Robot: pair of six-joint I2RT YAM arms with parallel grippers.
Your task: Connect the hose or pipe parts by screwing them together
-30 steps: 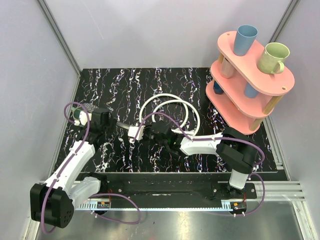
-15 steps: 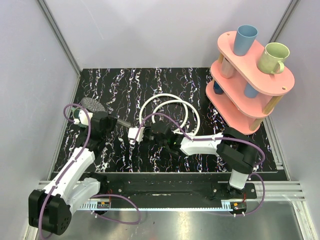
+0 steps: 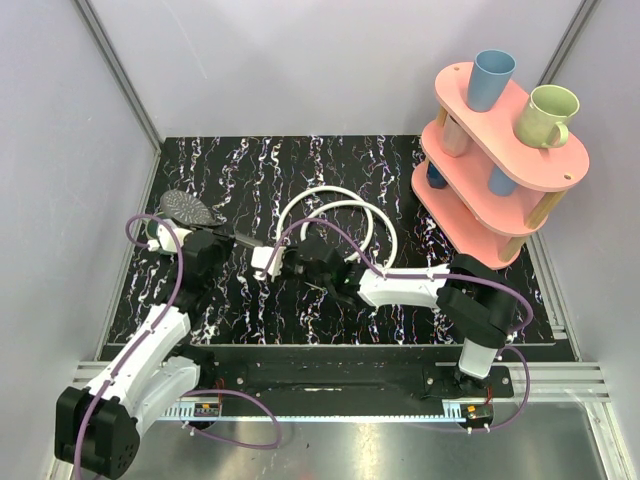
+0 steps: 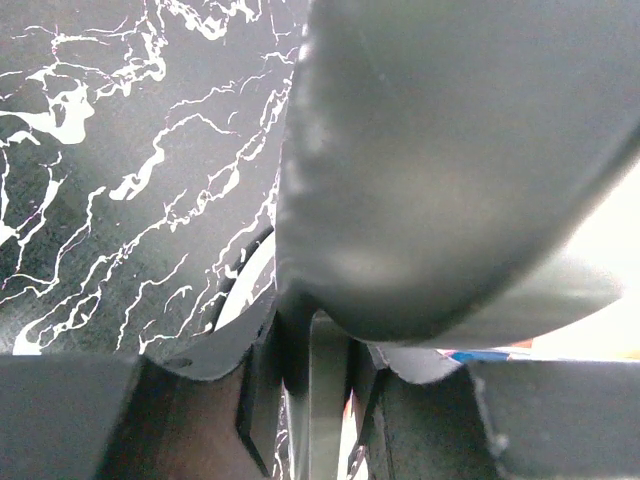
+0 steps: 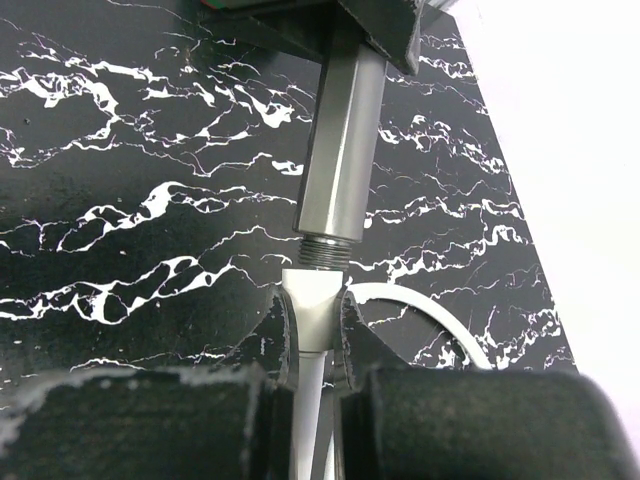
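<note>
The dark grey shower head (image 3: 190, 208) hangs at the left of the mat, its handle (image 3: 246, 241) pointing right. My left gripper (image 3: 222, 240) is shut on that handle; in the left wrist view the head (image 4: 450, 170) fills the frame above the jaws (image 4: 325, 395). My right gripper (image 3: 285, 262) is shut on the hose's white end fitting (image 5: 315, 305). The fitting meets the handle's threaded end (image 5: 322, 252), with threads still showing. The white hose (image 3: 340, 195) loops behind on the mat.
A pink three-tier rack (image 3: 560, 165) stands at the back right with a blue cup (image 3: 492, 80) and a green mug (image 3: 548, 115) on top. Purple cables (image 3: 150, 225) arc over both arms. Grey walls close off the left and back.
The left arm has swung the shower head, bringing its round face out toward the far left. The right gripper and white fitting have shifted slightly left and back.
</note>
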